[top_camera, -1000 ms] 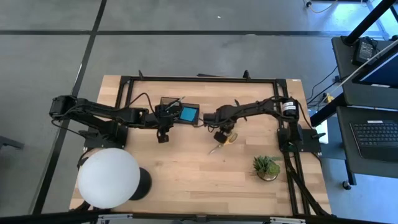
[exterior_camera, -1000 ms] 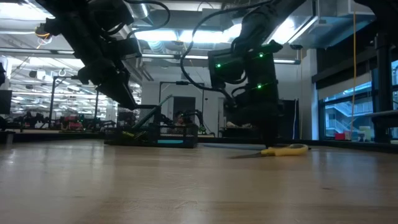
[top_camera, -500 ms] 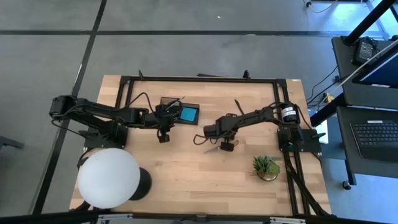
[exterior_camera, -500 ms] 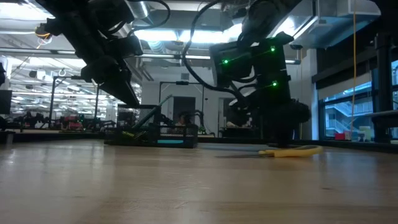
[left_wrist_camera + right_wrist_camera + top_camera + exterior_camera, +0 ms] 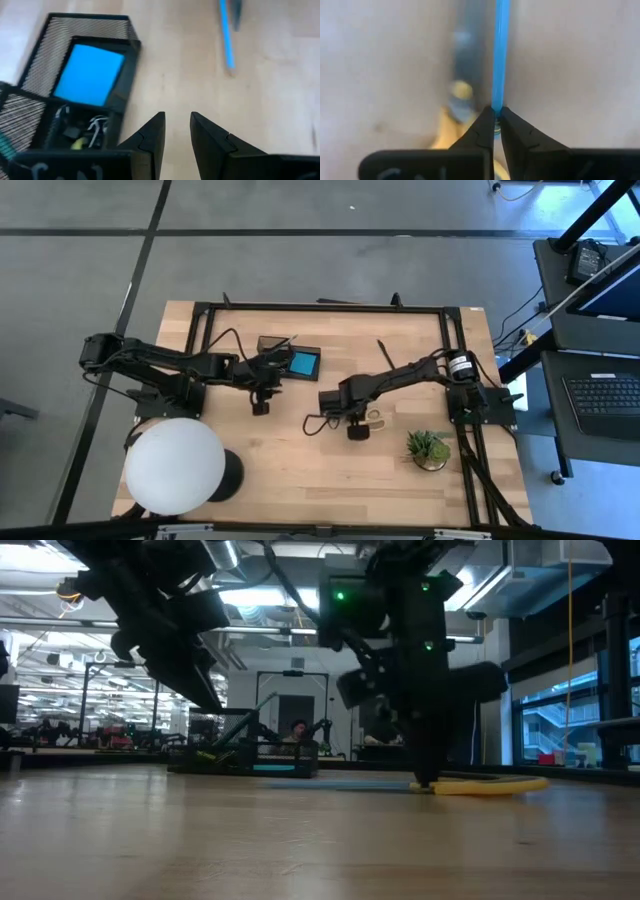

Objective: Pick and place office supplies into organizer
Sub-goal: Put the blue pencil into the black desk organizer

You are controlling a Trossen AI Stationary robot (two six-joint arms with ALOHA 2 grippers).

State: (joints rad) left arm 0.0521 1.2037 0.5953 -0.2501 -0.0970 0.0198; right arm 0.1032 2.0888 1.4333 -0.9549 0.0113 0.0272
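While the overhead shot only shows the right gripper low near the table's middle beside the yellow-handled scissors, its wrist cam is what gives the detail: the fingers are nearly closed, pinching the end of a thin blue pen. The scissors look blurry just beside it there. From table height you see that gripper's tip down at the wood right next to the scissors' yellow handle.

The left gripper hovers near the organizer, fingers a small gap apart and holding nothing. Its cam shows the blue note pad sitting in one mesh compartment and small clips in the next one, which overhead can't resolve.

Lots of bare wood between organizer and pen. The globe lamp takes the near-left corner, the plant sits right. No readable writing anywhere
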